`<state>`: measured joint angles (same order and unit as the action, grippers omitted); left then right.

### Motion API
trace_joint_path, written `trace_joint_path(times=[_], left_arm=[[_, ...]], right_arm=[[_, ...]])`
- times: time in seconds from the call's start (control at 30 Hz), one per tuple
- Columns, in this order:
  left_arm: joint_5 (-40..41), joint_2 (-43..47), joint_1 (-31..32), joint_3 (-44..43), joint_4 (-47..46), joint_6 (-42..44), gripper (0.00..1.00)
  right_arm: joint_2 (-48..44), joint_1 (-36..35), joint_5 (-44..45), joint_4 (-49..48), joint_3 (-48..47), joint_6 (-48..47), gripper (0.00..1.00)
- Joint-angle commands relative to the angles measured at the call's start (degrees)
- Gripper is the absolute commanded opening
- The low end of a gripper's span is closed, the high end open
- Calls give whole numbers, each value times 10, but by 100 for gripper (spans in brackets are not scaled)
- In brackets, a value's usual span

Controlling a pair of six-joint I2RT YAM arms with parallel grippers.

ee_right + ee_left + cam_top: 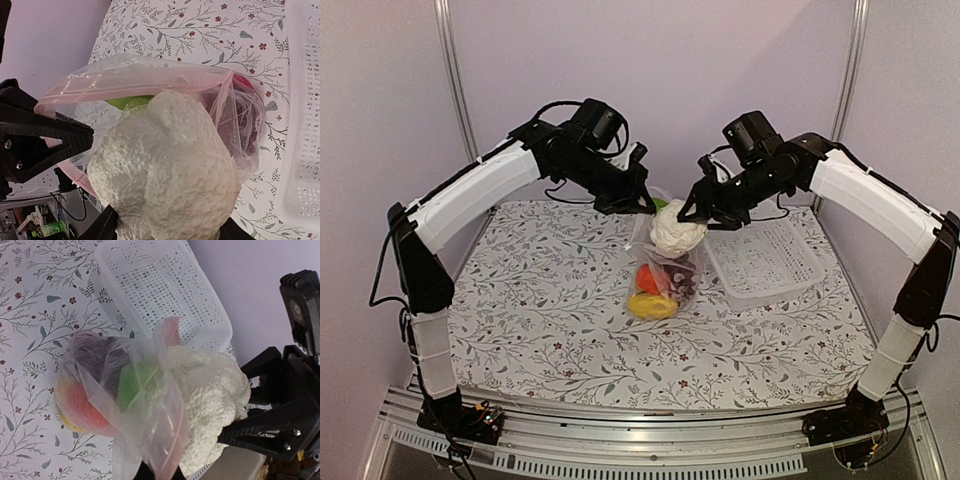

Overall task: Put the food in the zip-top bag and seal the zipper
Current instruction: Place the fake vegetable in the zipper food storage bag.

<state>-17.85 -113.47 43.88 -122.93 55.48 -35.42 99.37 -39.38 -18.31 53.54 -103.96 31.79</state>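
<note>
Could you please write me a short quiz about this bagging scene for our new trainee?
1. True or false: the cauliflower lies fully inside the bag.
2. What does the left tool grip? A) nothing B) the bag's top edge C) the cauliflower
3. Fill in: the right tool is opening around the ___.
Key: 1 false, it sits at the bag's mouth; 2 B; 3 cauliflower.
</note>
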Motion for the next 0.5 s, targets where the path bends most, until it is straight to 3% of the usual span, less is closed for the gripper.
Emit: trace_joint_path(times=[0.0, 0.33, 0.47], left_arm=[[-18, 8, 10, 4, -18, 6, 0], [3, 6, 10, -1, 4, 13, 3], [14, 10, 10, -4, 16, 15, 12]], right_arm=[[-7, -3, 29, -21, -13, 68, 54], [23, -3, -31, 10, -86, 74, 66], [14, -3, -21, 28, -82, 67, 64]])
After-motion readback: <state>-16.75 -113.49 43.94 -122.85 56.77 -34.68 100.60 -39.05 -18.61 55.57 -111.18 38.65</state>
